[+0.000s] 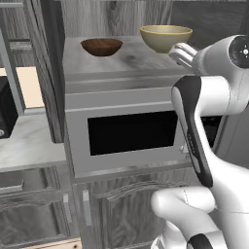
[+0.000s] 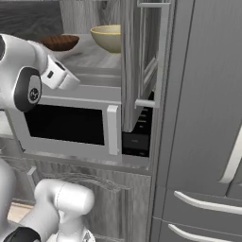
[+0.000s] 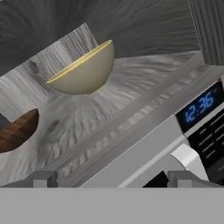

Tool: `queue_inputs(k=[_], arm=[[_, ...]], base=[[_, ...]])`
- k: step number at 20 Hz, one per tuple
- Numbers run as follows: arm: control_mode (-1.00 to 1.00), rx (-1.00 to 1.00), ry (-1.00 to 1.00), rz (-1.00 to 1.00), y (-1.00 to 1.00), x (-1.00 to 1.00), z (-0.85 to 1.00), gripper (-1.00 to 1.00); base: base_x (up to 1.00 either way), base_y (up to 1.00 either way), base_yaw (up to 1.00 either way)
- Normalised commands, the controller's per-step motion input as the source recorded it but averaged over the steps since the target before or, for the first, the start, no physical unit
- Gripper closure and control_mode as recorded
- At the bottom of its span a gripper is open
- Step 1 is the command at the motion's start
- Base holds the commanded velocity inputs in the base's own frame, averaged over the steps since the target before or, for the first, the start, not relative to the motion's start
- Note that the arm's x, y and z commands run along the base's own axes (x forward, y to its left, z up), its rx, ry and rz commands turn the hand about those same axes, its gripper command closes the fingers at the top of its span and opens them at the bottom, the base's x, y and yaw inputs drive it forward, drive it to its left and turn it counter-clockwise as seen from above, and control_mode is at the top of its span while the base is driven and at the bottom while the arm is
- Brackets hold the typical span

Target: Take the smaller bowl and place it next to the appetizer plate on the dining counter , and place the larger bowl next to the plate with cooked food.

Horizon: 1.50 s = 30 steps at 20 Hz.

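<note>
The smaller bowl (image 1: 101, 46), dark brown wood, sits on the grey shelf (image 1: 126, 61) above the microwave, left of the larger bowl (image 1: 166, 37), which is pale tan and deep. Both bowls also show from the right: the brown one (image 2: 60, 42) and the tan one (image 2: 107, 38). In the hand view the tan bowl (image 3: 84, 70) lies ahead and the brown bowl (image 3: 17, 130) at the left edge. My gripper (image 3: 113, 180) is open and empty, short of the shelf's front edge below the tan bowl; my hand (image 1: 181, 52) hovers by the shelf's right end. The appetizer plate, the plate with cooked food and the dining counter are out of view.
A built-in microwave (image 1: 129, 133) with a lit clock (image 3: 199, 107) sits under the shelf. An open cabinet door (image 2: 142, 61) juts out right of the bowls. Tall grey panels with handles (image 2: 208, 118) stand further right. A low counter (image 1: 24, 143) lies at left, cabinets below.
</note>
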Motion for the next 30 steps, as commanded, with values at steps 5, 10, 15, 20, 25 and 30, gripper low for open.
queue_inputs(k=[5, 10, 15, 20, 25, 30], arm=[[-1.00, 0.17, 0.00, -0.03, -0.05, 0.02, 0.17, -1.00], [-1.00, 0.02, 0.00, 0.00, -0.12, 0.10, 0.07, -1.00], [-1.00, 0.00, -0.04, 0.00, 0.00, 0.36, 0.00, -1.00], [-1.00, 0.00, -0.20, 0.00, 0.00, 0.23, 0.00, -1.00], [-1.00, 0.04, -0.04, 0.00, -0.06, 0.24, 0.04, -1.00], [-1.00, 0.12, 0.00, 0.00, -0.23, 0.19, 0.19, -1.00]], base=[[0.00, 0.00, 0.00], [0.00, 0.00, 0.00], [0.00, 0.00, 0.00], [0.00, 0.00, 0.00], [0.00, 0.00, 0.00], [0.00, 0.00, 0.00]])
